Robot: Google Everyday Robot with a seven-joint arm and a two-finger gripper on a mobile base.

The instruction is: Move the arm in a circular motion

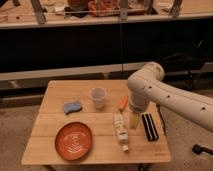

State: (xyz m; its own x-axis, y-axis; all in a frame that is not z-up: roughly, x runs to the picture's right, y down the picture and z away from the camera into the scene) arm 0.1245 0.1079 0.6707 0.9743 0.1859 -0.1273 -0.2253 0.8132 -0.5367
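The arm (165, 95) is cream-white, made of thick rounded segments with small dark dots. It comes in from the right edge and bends at an elbow above the table's right half. Its narrow yellowish tip, the gripper (134, 121), points down over the table's right side, between a lying white bottle (120, 131) and a black rectangular object (149, 126). It holds nothing that I can see.
A wooden slatted table (95, 150) carries an orange plate (73, 140) at front left, a blue sponge (72, 107), a clear plastic cup (98, 98) and an orange item (123, 103) by the arm. A dark shelf and a bench stand behind.
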